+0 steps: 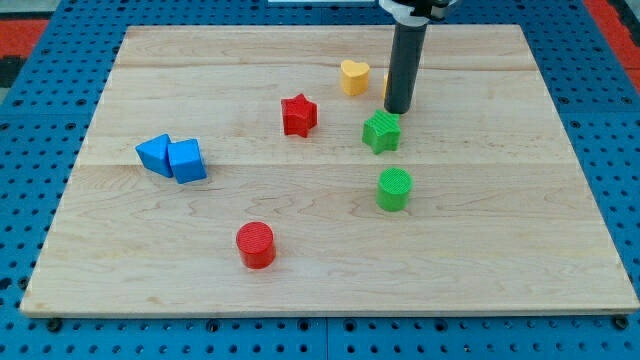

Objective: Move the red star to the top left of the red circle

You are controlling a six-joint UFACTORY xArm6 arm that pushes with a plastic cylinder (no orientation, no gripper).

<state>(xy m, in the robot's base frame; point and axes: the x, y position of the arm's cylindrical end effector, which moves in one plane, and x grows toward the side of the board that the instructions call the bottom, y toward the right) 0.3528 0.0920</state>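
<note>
the red star (298, 115) lies on the desk (500, 270) a little above its middle, at about 1 o'clock from the red circle (255, 245) and well apart from it. our tip (398, 110) stands at about 3 o'clock from the star, apart from it, and at about 1 o'clock of the green star (381, 131), nearly touching it. there is no pincer here, only the dark rod, so there is nothing to spread or to press together.

we judge the star to be a small, light and stiff block, maybe plastic, which slides easily on the smooth wood. it cannot be taken hold of, only pushed. because of its points it may turn if we press on one arm of it, so we should push against a notch or through its centre. to bring it to about 10 o'clock of the circle, we think the contact must be on its upper right side.

other things: a yellow heart (354, 76), a green cylinder (394, 189), two blue blocks (172, 157) touching each other. we can read no brand, label or writing anywhere.
</note>
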